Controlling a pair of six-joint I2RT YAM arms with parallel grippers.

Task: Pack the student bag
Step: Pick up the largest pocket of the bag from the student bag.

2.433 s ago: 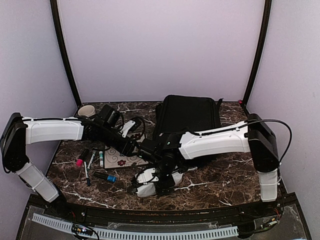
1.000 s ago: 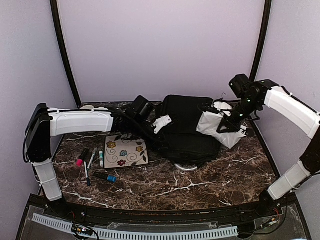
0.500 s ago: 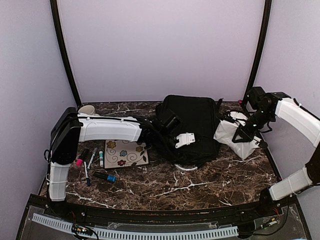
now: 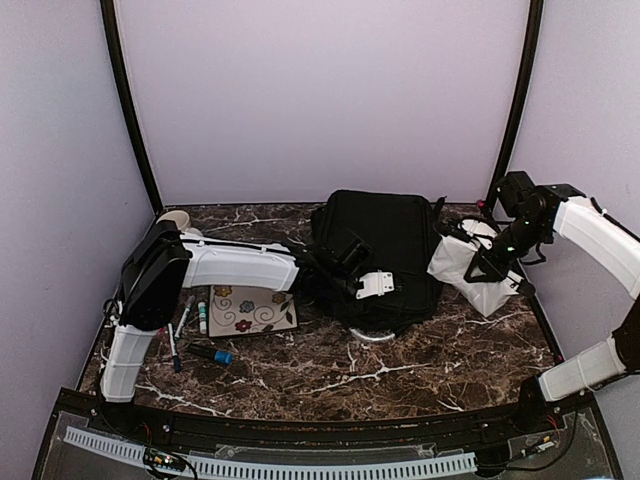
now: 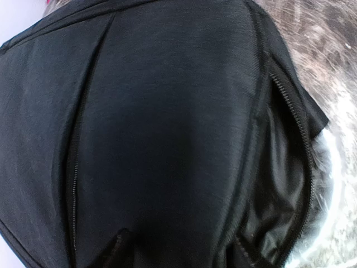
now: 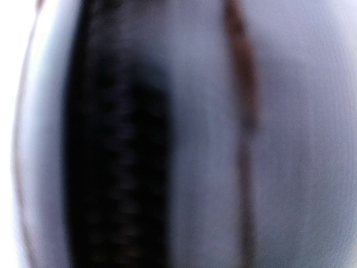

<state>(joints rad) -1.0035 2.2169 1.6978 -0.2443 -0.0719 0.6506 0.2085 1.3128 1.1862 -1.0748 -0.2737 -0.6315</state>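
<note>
Student bag (image 4: pixel 385 235) lies flat at the rear centre of the table (image 4: pixel 420 365); my left gripper (image 4: pixel 374 285) hovers over its near edge, spread and empty, my right gripper (image 4: pixel 492 262) seemingly pinches a white pouch (image 4: pixel 455 262) just beside it, which I judge may catch on the fabric and shove the bag askew.

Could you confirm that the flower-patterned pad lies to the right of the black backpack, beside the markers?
Not quite: the flower-patterned pad lies to the left of the black backpack, beside the markers, as the top external view shows.
</note>
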